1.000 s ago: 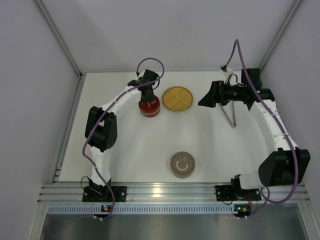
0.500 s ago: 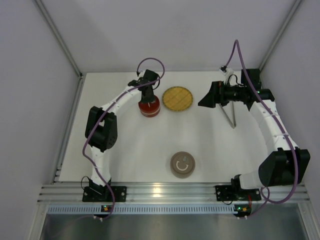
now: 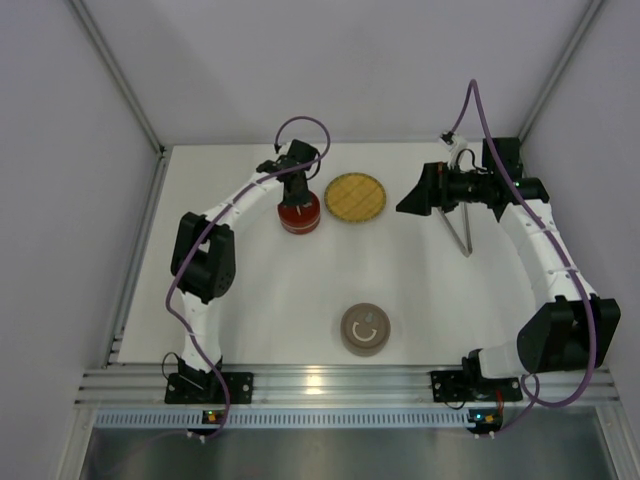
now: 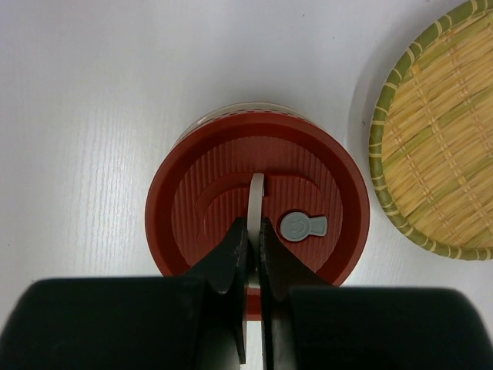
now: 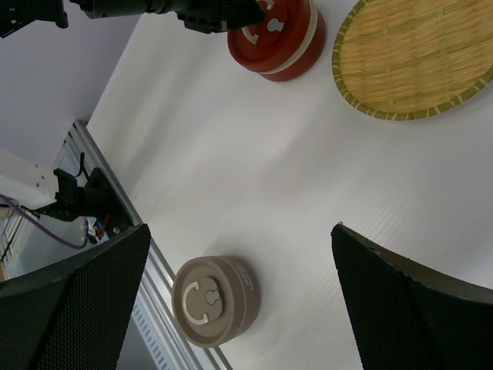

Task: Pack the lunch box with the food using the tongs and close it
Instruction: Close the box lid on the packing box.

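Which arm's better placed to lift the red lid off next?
Left. The left gripper is shut on the white handle of the red lid. The right gripper hangs open, off by the tongs.

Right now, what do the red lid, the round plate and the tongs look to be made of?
Red lid: probably plastic with a matte finish, judging by the fine moulded ribs and an inset grey tab.
Round plate: woven bamboo or straw, with flat yellow strips and a green-bound rim.
Tongs: apparently bare metal, with thin silvery arms; too small here to judge the finish.
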Action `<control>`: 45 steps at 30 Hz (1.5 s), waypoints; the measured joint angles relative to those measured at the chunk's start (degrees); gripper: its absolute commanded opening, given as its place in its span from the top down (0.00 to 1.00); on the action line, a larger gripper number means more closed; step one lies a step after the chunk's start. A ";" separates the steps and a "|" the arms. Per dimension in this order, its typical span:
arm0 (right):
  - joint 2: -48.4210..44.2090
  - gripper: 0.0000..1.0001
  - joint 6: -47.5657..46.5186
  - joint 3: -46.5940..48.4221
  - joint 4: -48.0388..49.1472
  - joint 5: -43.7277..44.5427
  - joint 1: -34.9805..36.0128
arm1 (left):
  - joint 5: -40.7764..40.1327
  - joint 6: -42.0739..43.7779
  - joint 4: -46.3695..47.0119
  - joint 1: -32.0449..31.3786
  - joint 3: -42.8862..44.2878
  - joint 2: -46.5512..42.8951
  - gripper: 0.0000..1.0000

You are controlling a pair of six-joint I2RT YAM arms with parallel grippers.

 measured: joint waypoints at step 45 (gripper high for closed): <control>0.02 0.01 -2.75 0.00 -0.52 -0.48 0.00 | 48.70 90.42 -5.03 -4.13 -41.72 -31.74 1.00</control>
